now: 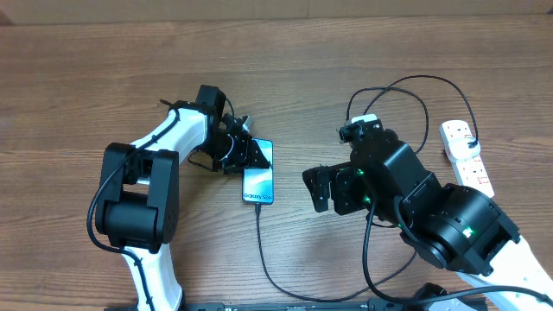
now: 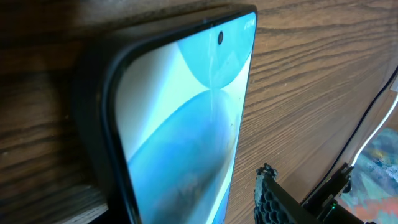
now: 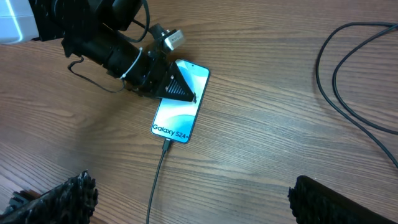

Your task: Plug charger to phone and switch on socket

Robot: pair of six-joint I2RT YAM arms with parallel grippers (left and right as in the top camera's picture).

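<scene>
The phone point(image 1: 258, 186) lies flat on the wood table, its light-blue screen reading "Galaxy S24+" in the right wrist view point(image 3: 177, 109). The charger's thin black cable point(image 1: 262, 250) has its connector in the phone's near end point(image 3: 166, 145). It loops round to the white socket point(image 1: 469, 160) at the far right. My left gripper point(image 1: 249, 154) is open and straddles the phone's far end; the screen point(image 2: 186, 112) fills its view, and one finger stands apart from the phone's edge. My right gripper point(image 1: 333, 188) is open and empty, hovering right of the phone, with the cable point(image 3: 155, 180) below it.
Loops of black cable point(image 1: 406, 95) lie behind my right arm and show in the right wrist view point(image 3: 348, 81). The socket is part of a short white power strip at the right. Bare wood table point(image 1: 86, 78) surrounds the phone.
</scene>
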